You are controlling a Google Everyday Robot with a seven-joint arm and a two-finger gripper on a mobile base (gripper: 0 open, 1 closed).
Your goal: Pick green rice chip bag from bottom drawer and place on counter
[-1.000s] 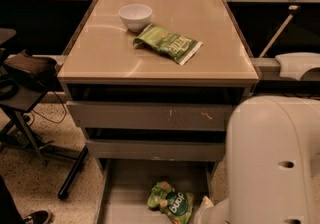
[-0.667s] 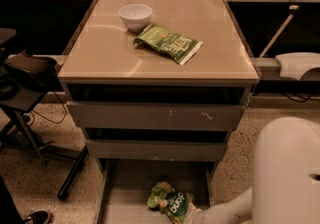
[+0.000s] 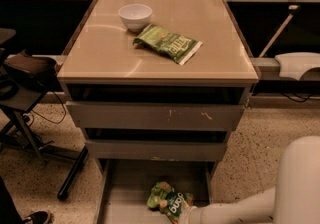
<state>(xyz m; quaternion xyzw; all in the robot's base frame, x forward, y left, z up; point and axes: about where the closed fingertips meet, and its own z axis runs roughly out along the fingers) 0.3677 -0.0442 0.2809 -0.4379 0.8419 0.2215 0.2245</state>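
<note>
Green rice chip bag, bottom drawer — claw at its edge

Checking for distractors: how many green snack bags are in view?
2. A darker bag lies on the counter; the bright bag lies in the bottom drawer, with the end effector at its right edge. Others may be hidden.

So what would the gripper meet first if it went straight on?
The green rice chip bag. The gripper, low over the bottom drawer, points left at the bag's near edge. Whether they already touch is unclear.
</note>
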